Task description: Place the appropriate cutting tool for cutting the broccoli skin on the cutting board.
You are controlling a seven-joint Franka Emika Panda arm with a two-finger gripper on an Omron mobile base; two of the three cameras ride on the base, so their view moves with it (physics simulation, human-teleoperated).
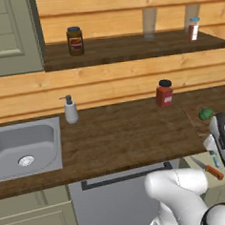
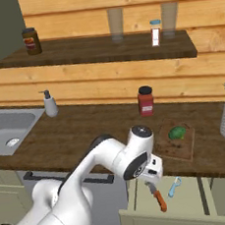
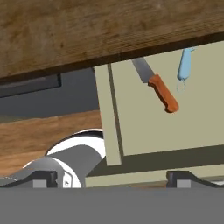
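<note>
On the counter (image 2: 82,132), the board (image 2: 176,144) carries broccoli (image 2: 176,133). At the board's 6 o'clock, the open drawer (image 2: 192,205) holds the knife (image 2: 156,195): light, stiff; grasp its orange handle. Pincer (image 3: 111,177) open, empty.

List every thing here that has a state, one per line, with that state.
drawer: pulled open under the counter.
knife: lying loose in the drawer, not gripped.
blue peeler: lying in the drawer beside the knife.
broccoli: resting on the cutting board.
gripper: open, holding nothing.
sink: no water in it.
red bottle: upright, capped.
</note>
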